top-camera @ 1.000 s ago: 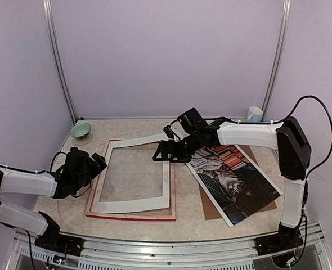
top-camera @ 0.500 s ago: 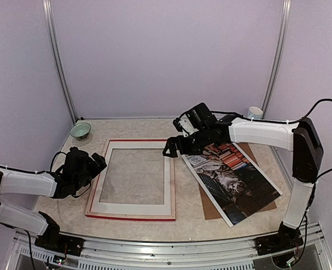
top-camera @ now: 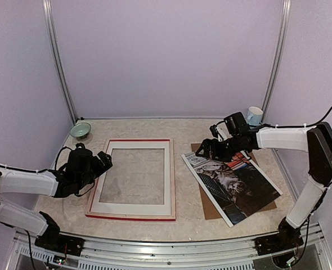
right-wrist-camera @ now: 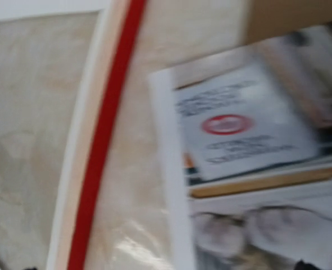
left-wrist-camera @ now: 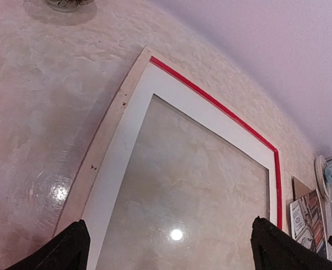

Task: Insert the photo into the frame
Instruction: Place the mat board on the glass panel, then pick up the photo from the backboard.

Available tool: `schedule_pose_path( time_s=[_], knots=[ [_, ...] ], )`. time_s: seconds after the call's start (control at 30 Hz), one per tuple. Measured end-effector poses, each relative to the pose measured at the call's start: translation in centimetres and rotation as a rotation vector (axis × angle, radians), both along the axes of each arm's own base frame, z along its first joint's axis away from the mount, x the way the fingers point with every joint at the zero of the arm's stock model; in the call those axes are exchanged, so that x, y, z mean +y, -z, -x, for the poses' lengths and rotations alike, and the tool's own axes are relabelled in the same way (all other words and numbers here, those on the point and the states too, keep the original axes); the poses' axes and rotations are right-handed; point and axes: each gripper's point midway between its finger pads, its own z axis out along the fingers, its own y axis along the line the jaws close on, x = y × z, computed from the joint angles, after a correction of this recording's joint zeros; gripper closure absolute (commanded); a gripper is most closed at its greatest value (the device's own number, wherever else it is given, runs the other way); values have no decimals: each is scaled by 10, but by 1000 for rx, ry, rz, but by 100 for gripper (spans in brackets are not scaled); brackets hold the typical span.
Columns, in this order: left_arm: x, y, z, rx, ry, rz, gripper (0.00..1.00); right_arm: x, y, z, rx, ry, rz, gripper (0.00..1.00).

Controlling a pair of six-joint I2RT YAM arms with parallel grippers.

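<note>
The frame (top-camera: 131,217) lies face down at centre left, its red edge and pale wood back showing, and a white card mat (top-camera: 167,174) rests flat inside it. To its right the photo (top-camera: 236,185) of a tabby cat on books lies face up. My right gripper (top-camera: 207,151) hovers open over the photo's far left corner and holds nothing. Its wrist view is blurred and shows the photo (right-wrist-camera: 256,169) beside the frame's red edge (right-wrist-camera: 107,129). By the frame's left side my left gripper (top-camera: 105,160) is open and empty, its fingertips (left-wrist-camera: 70,250) wide apart above the mat (left-wrist-camera: 121,163).
A brown backing board (top-camera: 211,209) lies under the photo. A green bowl (top-camera: 80,130) sits at the back left and a white cup (top-camera: 255,114) at the back right. Metal posts and purple walls close in the table, with a rail along the near edge.
My right gripper let go of the white mat's raised far right corner, and the mat dropped flat into the frame. The right arm then swung right over the photo. The left arm barely shifted.
</note>
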Motion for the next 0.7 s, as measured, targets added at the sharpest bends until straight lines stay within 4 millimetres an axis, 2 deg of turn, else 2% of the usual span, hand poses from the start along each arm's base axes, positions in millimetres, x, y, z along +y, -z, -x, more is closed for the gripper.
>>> schedule_pose_path(
  time_s=[0.23,0.4,0.7],
  knots=[
    [-59,-35,-12,-74,138,-39,1,-51,-3,-8,-3,103,-24,2],
    [-108,-40,-20,-85,248,-87,1,-93,6,-6,16,192,-39,2],
    [-201,-41,-24,-99,464,-123,1,-144,10,11,26,310,-51,2]
  ],
)
